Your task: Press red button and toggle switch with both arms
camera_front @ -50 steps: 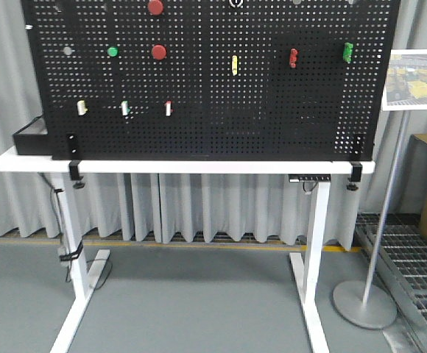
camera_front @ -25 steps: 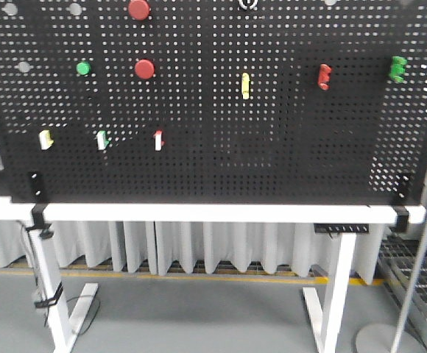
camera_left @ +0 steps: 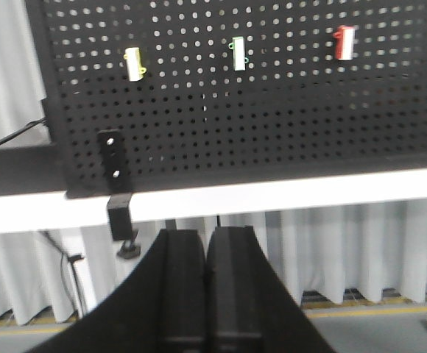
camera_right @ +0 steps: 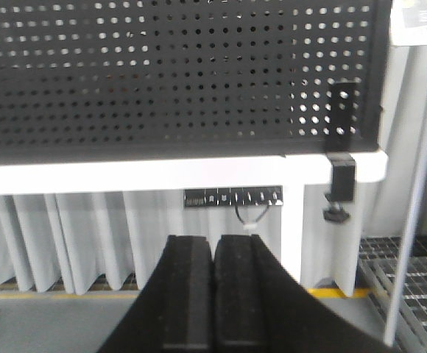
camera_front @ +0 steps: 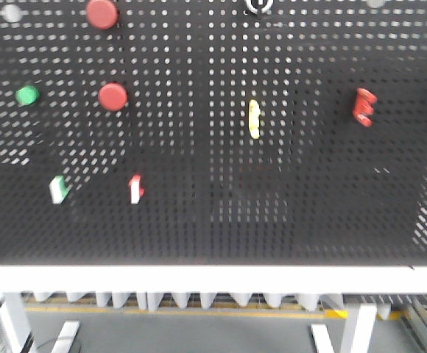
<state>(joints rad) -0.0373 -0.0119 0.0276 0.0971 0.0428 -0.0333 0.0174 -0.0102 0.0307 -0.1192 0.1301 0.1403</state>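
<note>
The left arm's boxy black claw (camera_left: 206,237) has its two flat jaws pressed together with no gap and nothing between them, and the right arm's black claw (camera_right: 213,241) is closed and empty in the same way. Above and beyond the left claw runs the white table edge (camera_left: 287,195) carrying the black perforated pegboard (camera_left: 272,125). A black clamp bracket (camera_left: 118,215) sits just up and to the left of the jaw tips. Higher on the board are a small pale-yellow switch (camera_left: 134,63) up-left, a small green-and-white switch (camera_left: 238,54) almost straight above, and a small red-and-white switch (camera_left: 344,42) up-right. Above the right claw the board's lower part is bare. A black power strip (camera_right: 233,197) hangs under the table just over the jaws, and another black clamp (camera_right: 341,176) lies up-right. The bright all-red notched plastic toggle switch (camera_front: 363,107) shows only in the front view, on the board's right side, right of the slim pale-yellow lever (camera_front: 254,118). No claw appears in that view, so the switch's place relative to either claw cannot be told. There, the upper round red button (camera_front: 101,13) and lower round red button (camera_front: 113,96) sit at the upper left, beside a round green button (camera_front: 27,95).
</note>
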